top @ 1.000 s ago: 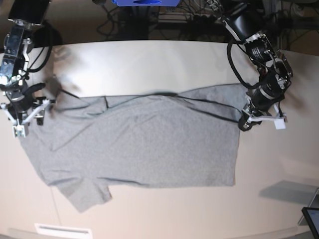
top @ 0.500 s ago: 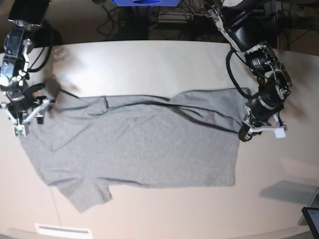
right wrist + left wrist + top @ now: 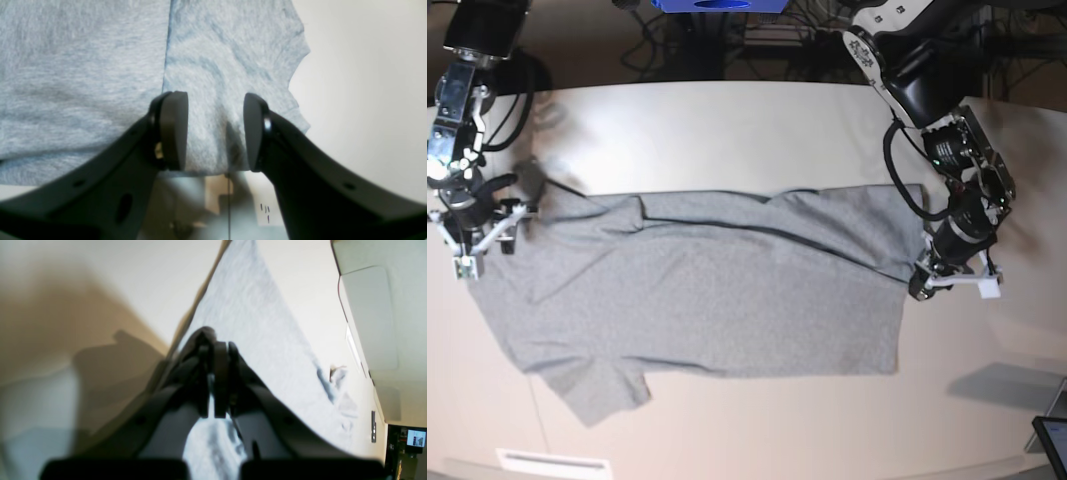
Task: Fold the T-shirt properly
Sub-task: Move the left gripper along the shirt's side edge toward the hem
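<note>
T-shirt (image 3: 707, 295): partly folded on bench (image 3: 727, 130), sleeve at near left.
Left pincer (image 3: 924, 283): right side, jaws pinched tight on the T-shirt's right edge.
Right pincer (image 3: 472, 240): left side, jaws parted over the T-shirt's far-left sleeve, gripping nothing.

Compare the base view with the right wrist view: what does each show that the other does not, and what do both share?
Only the base view shows the whole T-shirt on the table, and the left gripper shut on its edge. Only the right wrist view shows the gap between the right gripper's open fingers, with a sleeve seam running up beside it. Both show grey fabric under the right gripper.
</note>
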You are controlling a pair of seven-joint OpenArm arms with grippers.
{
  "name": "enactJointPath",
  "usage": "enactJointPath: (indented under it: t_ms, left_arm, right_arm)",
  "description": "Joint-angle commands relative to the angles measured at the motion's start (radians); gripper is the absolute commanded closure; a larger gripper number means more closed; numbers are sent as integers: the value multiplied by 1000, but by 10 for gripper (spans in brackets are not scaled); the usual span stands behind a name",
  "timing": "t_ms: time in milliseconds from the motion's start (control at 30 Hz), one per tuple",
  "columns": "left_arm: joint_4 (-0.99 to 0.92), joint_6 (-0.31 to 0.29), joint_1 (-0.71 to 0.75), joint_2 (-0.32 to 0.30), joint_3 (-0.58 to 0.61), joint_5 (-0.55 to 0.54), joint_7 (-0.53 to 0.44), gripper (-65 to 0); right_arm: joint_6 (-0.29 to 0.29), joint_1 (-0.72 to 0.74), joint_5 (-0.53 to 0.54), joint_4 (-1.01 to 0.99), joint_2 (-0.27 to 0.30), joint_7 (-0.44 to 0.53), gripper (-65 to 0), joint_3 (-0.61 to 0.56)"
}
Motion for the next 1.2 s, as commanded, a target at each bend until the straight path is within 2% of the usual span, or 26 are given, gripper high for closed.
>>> enactJointPath:
  t_ms: [0, 167, 333, 467, 1067, 1167]
  left_arm:
    - [18, -9, -35, -12, 26, -26, -14, 0]
    - [15, -9, -53, -20, 71, -24, -16, 0]
    - [-36, -9, -64, -17, 71, 16, -17, 0]
    - [-40, -9, -53, -21, 71, 36, -65, 0]
    - [-45, -10, -64, -35, 72, 62, -65, -2]
    - [-45, -10, -64, -37, 72, 94, -65, -5]
  right_arm:
    - [0, 15, 4, 15, 13, 24, -264, 2]
    - [0, 15, 4, 15, 12, 24, -264, 2]
    - [0, 15, 4, 15, 13, 24, -264, 2]
    - [0, 15, 4, 15, 13, 24, -264, 2]
    - [0, 9, 4, 15, 10, 24, -264, 2]
    - [0, 9, 4, 15, 10, 24, -264, 2]
